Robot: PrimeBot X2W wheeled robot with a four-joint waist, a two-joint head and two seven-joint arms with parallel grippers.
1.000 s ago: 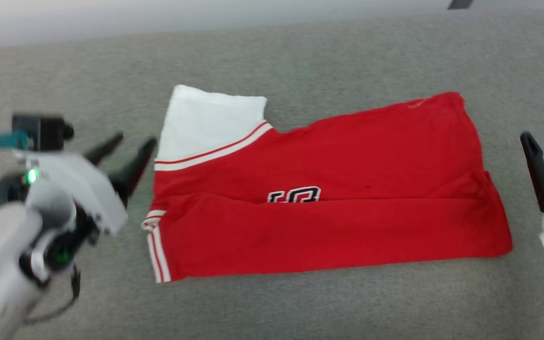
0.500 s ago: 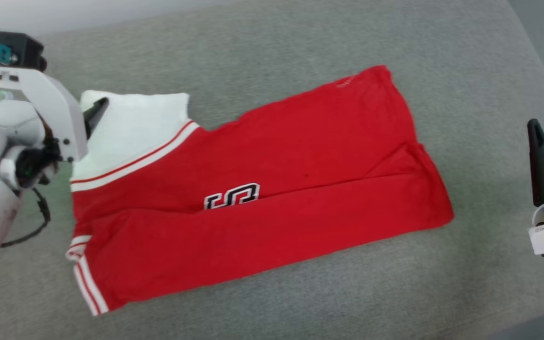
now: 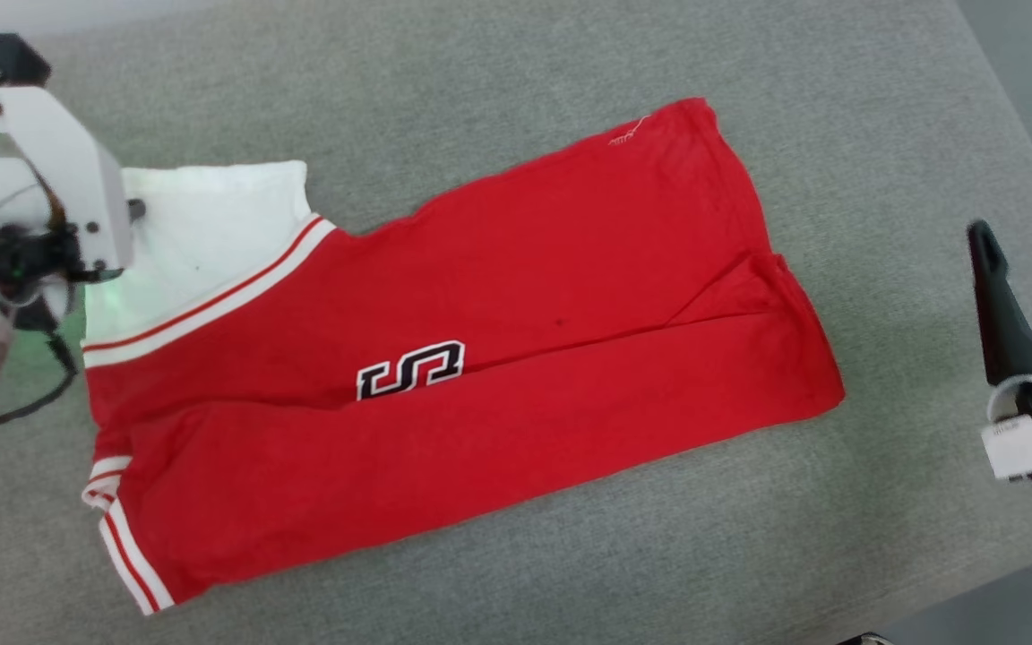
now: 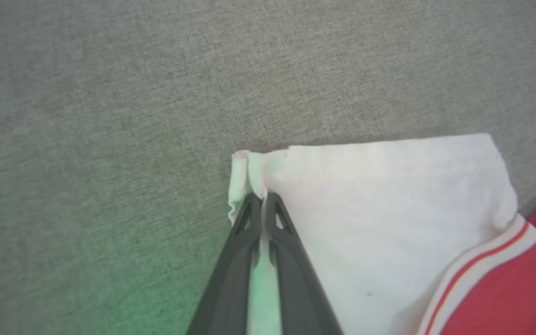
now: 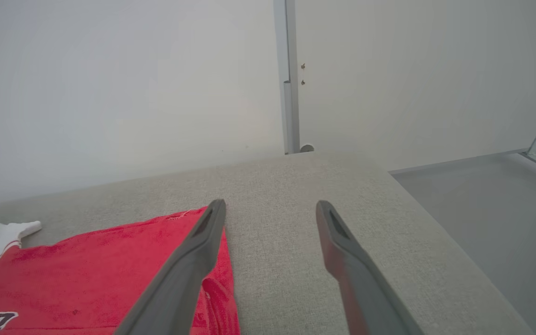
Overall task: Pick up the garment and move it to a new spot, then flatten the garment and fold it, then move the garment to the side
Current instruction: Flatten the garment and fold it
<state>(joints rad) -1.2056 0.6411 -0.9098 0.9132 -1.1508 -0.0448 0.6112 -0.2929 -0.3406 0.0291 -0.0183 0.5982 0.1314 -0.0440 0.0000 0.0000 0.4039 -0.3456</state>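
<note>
Garment (image 3: pixel 480 358) first, from the head camera: the red jersey lies flat on the grey surface (image 3: pixel 516 573), folded lengthwise. Its long axis runs from 8 o'clock to 2 o'clock, with the white shoulder panel (image 3: pixel 202 233) at the 10 o'clock corner and the hem at the 3 o'clock end. The left arm's white wrist bracket (image 3: pixel 59 161) sits over that panel's outer edge and hides the fingers. Out at 3 o'clock, the right gripper (image 3: pixel 1018 242) hangs well apart from the hem, fingers spread, nothing between them.

Left wrist camera now, and this settles it. The left gripper (image 4: pixel 261 197) has its fingers pressed together on the panel's corner, and a small pucker of cloth pokes past the tips at 12 o'clock. The rest of the garment spreads away toward 4 o'clock.

Right wrist camera: jaws wide and empty, hem end lying at 8 o'clock, pale wall (image 5: pixel 110 70) behind.

My read: the right arm owns the next move, going to the hem's upper corner to grip it while the left holds its corner. The right arm is nearer that hem.
</note>
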